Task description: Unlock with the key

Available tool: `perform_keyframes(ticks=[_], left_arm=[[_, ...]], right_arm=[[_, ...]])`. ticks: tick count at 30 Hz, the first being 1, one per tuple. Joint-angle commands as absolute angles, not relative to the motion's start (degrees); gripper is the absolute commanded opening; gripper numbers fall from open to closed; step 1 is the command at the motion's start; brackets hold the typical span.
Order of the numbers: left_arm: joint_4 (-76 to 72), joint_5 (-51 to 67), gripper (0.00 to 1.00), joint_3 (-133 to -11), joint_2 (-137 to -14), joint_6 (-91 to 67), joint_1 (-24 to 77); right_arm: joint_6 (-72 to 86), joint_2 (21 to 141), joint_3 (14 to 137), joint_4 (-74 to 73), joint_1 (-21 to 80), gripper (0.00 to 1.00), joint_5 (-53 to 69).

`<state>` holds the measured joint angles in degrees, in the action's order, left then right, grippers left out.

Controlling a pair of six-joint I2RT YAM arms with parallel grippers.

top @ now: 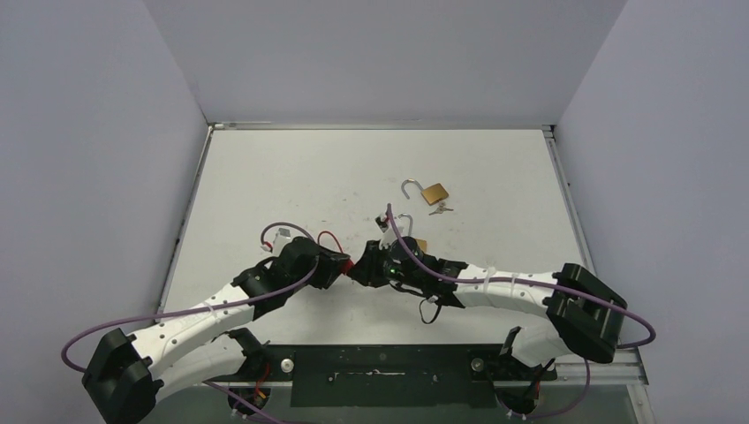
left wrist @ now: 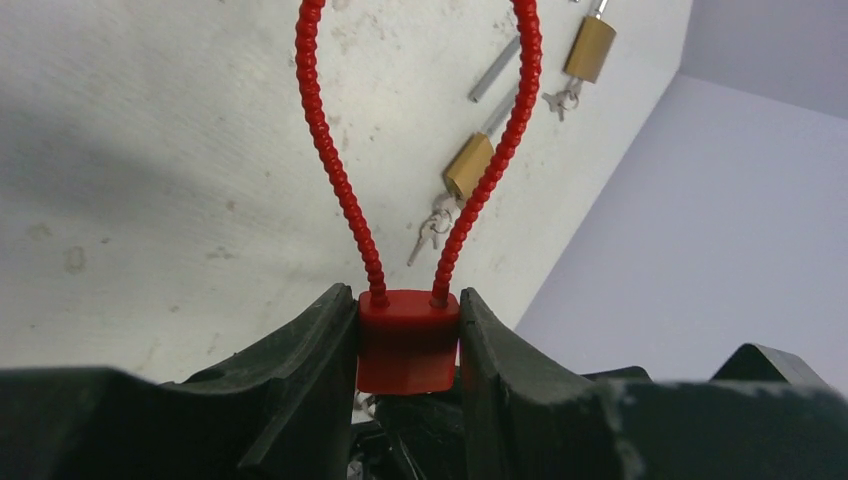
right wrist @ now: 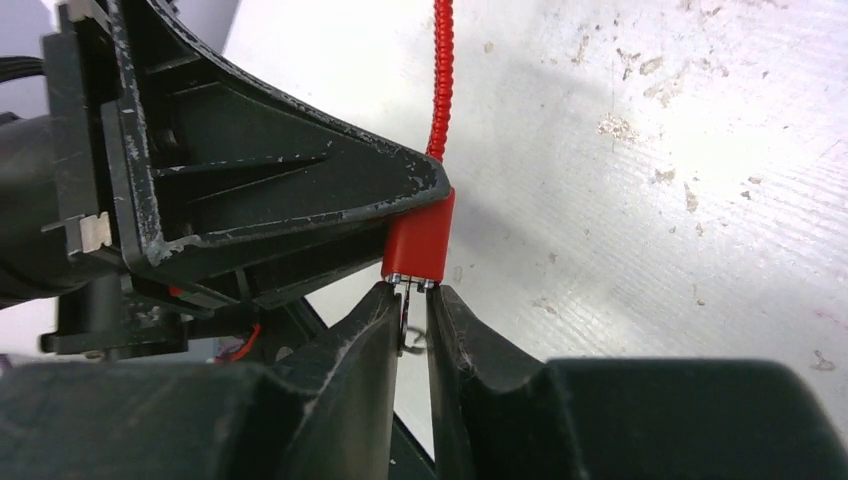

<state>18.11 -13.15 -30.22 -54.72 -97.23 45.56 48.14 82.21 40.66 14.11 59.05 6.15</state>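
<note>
A red padlock (left wrist: 408,340) with a red beaded cable loop (left wrist: 330,150) sits between the fingers of my left gripper (left wrist: 408,300), which is shut on its body. Both cable ends enter the body. In the right wrist view the lock body (right wrist: 420,240) hangs off the left gripper's finger (right wrist: 300,190). My right gripper (right wrist: 412,300) is slightly open around a small metal key (right wrist: 410,325), whose tip meets the lock's underside. In the top view the two grippers meet at the table's near middle, around the red lock (top: 347,262).
Two brass padlocks with open steel shackles lie beyond the grippers, one near (top: 419,243) and one farther back (top: 434,193), each with small keys beside it. They also show in the left wrist view (left wrist: 468,165) (left wrist: 589,48). Grey walls enclose the white table (top: 265,177).
</note>
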Motion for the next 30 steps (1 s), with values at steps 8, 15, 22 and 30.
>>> perform_keyframes(ticks=[8, 15, 22, 30], left_arm=[[14.8, -15.44, 0.0, -32.42, -51.68, -99.54, 46.63], [14.15, -15.51, 0.0, -32.33, -51.19, -99.67, 46.51], [14.46, -15.07, 0.0, -32.43, -50.71, -99.67, 46.52], [13.96, -14.18, 0.0, -32.17, -50.98, -99.93, 46.6]], right_arm=[[46.52, 69.53, 34.82, 21.86, 56.49, 0.46, 8.57], [47.82, 68.83, 34.38, 17.43, 56.59, 0.53, 9.91], [48.76, 72.68, 36.33, 16.48, 56.67, 0.34, 11.64], [48.63, 74.47, 37.01, 17.49, 56.65, 0.29, 12.33]])
